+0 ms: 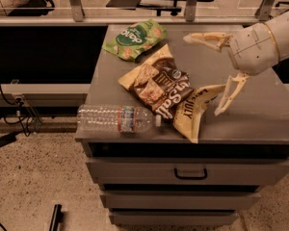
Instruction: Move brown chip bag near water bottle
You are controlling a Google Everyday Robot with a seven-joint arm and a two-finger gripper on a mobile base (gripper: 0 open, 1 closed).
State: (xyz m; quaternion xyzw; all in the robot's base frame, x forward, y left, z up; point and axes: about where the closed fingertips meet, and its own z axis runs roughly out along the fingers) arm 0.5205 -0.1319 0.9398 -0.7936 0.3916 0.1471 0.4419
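The gripper (201, 76) hangs at the right of the frame, fingers spread wide, holding nothing. The brown chip bag (166, 93) lies mid-frame on the cabinet top (260, 119), just beside the cap end of the water bottle (115, 118) (which lies on its side along the front edge). A green bag (135, 36) sits at upper left.

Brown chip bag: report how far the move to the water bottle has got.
Done: the brown chip bag lies by the cap end of the water bottle. In hand: nothing; the gripper is open, just right of the bag. Left: likely only retracting.
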